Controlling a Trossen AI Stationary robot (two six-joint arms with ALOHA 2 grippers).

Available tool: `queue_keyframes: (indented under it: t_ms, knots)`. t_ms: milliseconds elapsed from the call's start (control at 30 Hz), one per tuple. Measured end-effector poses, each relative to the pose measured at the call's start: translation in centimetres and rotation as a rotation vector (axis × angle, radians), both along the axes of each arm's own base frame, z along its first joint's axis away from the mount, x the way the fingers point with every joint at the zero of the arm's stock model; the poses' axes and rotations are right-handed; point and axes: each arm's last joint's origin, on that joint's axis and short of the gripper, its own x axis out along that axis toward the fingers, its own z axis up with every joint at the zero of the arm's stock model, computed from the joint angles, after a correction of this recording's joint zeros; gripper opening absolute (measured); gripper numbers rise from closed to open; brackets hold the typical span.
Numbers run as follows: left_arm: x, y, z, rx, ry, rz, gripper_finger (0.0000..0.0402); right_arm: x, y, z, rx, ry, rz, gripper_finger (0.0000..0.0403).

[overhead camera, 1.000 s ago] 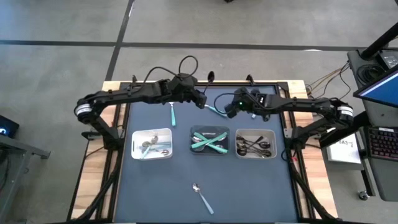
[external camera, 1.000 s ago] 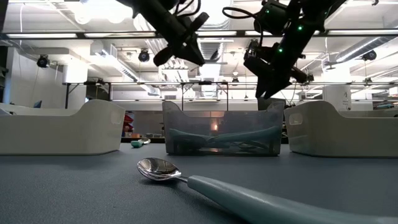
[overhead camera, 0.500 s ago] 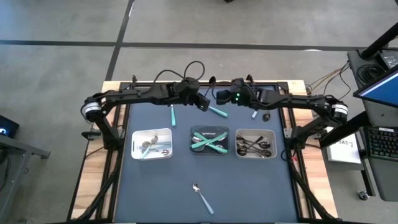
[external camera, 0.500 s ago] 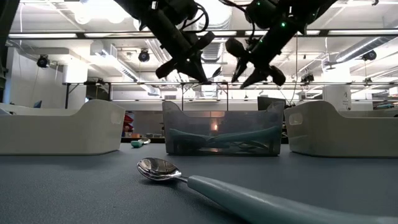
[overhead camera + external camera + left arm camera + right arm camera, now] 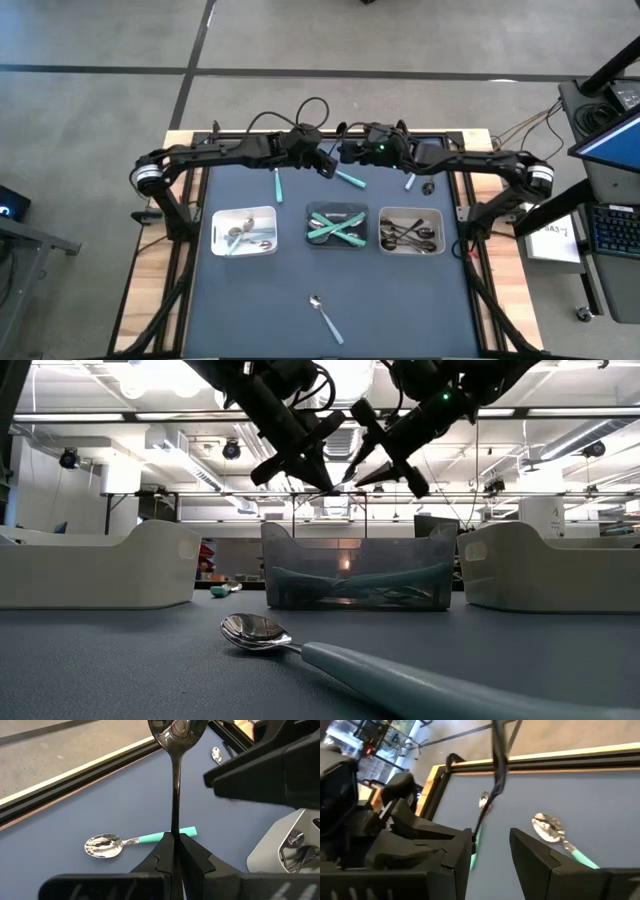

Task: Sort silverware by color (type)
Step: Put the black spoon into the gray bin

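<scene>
The left pincer (image 5: 173, 851) is clamped on the handle end of a dark spoon (image 5: 174, 780), bowl pointing away from it, held above the table (image 5: 100, 810). It looks light, stiff and slick, so the flat of the handle just past the left fingertips seems the best hold. The right pincer (image 5: 490, 845) stands part open, empty, its jaws either side of that handle. Beyond and below both lies a teal spoon (image 5: 135, 841); farther off sit three trays (image 5: 332, 224) of sorted pieces.
</scene>
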Motion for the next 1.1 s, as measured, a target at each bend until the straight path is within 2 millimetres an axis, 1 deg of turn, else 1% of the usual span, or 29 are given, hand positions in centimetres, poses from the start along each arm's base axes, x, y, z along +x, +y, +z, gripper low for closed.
queue_keyframes:
  t_ms: [367,733,900,1100]
  knots:
    - [0.0,-0.3,0.0,-0.017,-0.004,0.007,0.0000,1.0,-0.2,-0.8,0.013,-0.036,0.010,0.0125]
    - [0.0,-0.4,0.0,-0.027,-0.002,0.009,0.0000,1.1,-0.3,-0.7,-0.004,-0.047,0.013,0.0125]
    - [-0.3,-0.6,0.1,-0.016,0.030,-0.044,0.0000,1.2,-0.3,-0.4,-0.023,-0.071,0.033,0.0125]
    - [-0.3,-0.7,0.5,0.002,0.013,-0.059,0.0000,1.3,-0.4,-0.4,-0.024,-0.080,0.032,0.0125]
